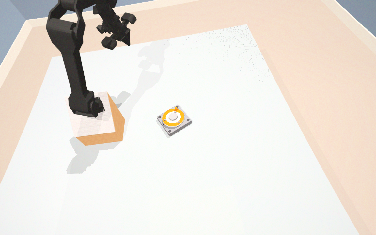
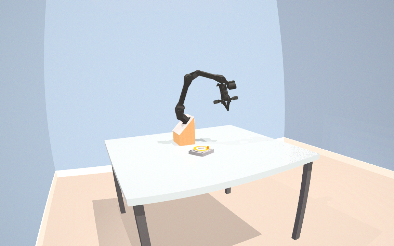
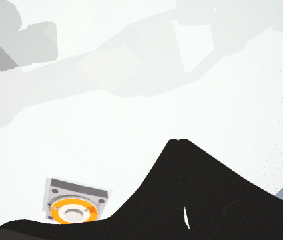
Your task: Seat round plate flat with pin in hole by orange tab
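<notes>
Gripper (image 2: 226,107) fingers are pressed together on nothing, high above the table (image 2: 161,171) and well apart from the round plate (image 1: 173,117). Plate sits on the post in the base (image 1: 174,130); judged progress: seating and release not yet begun

White rectangular table (image 2: 167,171) on dark grey legs (image 2: 302,202), standing on peach floor (image 2: 330,210). Darker tan patch (image 2: 173,220) on floor beneath table. Walls (image 2: 131,61) pale blue at centre, greyer blue to either side. Cream skirting (image 2: 82,170) runs along wall foot. Light even and soft; faint grey shadows spread over tabletop near far edge.
</notes>
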`<state>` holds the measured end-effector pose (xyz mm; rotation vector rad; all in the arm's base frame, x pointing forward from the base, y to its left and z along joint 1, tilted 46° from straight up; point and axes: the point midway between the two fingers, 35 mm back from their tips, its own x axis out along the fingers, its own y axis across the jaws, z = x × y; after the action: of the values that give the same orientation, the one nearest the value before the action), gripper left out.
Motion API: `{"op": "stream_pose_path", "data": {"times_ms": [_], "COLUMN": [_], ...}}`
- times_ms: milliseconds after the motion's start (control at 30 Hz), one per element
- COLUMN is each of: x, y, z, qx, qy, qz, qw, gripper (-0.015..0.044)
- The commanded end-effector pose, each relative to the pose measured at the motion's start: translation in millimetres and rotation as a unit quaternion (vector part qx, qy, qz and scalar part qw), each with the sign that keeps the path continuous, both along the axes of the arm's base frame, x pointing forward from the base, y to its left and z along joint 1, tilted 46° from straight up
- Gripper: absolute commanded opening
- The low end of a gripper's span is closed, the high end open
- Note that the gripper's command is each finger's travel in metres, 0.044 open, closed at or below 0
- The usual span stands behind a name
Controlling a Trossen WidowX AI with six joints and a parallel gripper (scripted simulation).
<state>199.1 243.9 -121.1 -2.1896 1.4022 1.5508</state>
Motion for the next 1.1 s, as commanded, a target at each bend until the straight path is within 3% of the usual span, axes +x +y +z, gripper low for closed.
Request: {"op": "stream_pose_path", "data": {"times_ms": [0, 133, 233, 467, 533, 667, 733, 833, 1067], "x": [30, 78, 91, 131, 139, 143, 143, 138, 138], "y": [-28, -75, -92, -171, -205, -281, -292, -326, -332], "z": [7, 18, 21, 38, 44, 58, 60, 67, 66], "qx": [0.0, 0.005, 0.012, 0.003, -0.008, -0.038, -0.042, -0.057, -0.059], "qy": [-0.069, -0.187, -0.21, -0.362, -0.422, -0.537, -0.551, -0.592, -0.595], "qz": [-0.103, -0.273, -0.304, -0.5, -0.571, -0.687, -0.698, -0.726, -0.727], "qw": [0.992, 0.944, 0.929, 0.787, 0.704, 0.488, 0.456, 0.345, 0.337], "gripper": [0.0, 0.0, 0.0, 0.0, 0.0, 0.0, 0.0, 0.0, 0.0]}}
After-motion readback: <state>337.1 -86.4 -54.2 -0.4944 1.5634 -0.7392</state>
